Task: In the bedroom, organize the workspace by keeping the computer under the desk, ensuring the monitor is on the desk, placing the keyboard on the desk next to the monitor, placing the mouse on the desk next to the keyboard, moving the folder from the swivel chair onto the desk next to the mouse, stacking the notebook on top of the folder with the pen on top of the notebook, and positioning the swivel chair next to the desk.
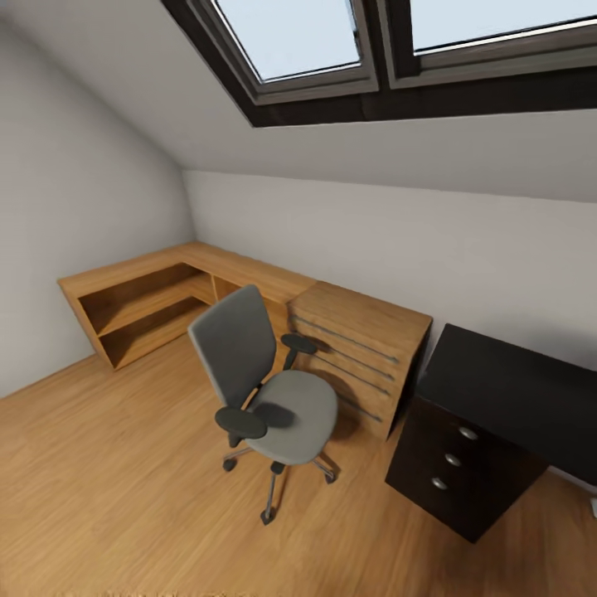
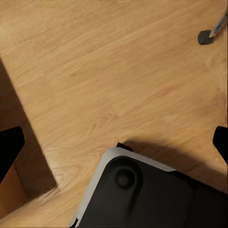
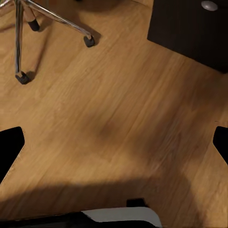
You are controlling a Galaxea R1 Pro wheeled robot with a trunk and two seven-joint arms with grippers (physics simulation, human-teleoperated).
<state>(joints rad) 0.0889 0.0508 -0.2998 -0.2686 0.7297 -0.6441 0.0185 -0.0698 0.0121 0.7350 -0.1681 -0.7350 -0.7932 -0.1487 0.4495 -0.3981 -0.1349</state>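
**Op:** Head view gives me the swivel chair on the wood floor, its seat bare, backrest toward the low wooden shelf unit in the room's corner. It stands just in front of the wooden dresser with bar handles.

**Spotter:** And the desk?

**Op:** The desk is at the right, black top, drawer unit with 3 round silver knobs, a small gap away from the dresser's side. What I see of its top is bare. A skylight sits overhead.

**Spotter:** Grippers?

**Op:** The left gripper hangs over bare floor, fingers spread wide, holding nothing; a chair castor shows at the frame's corner. The right gripper is likewise spread and empty, over floor between the chair's chrome legs and the drawer unit's corner.
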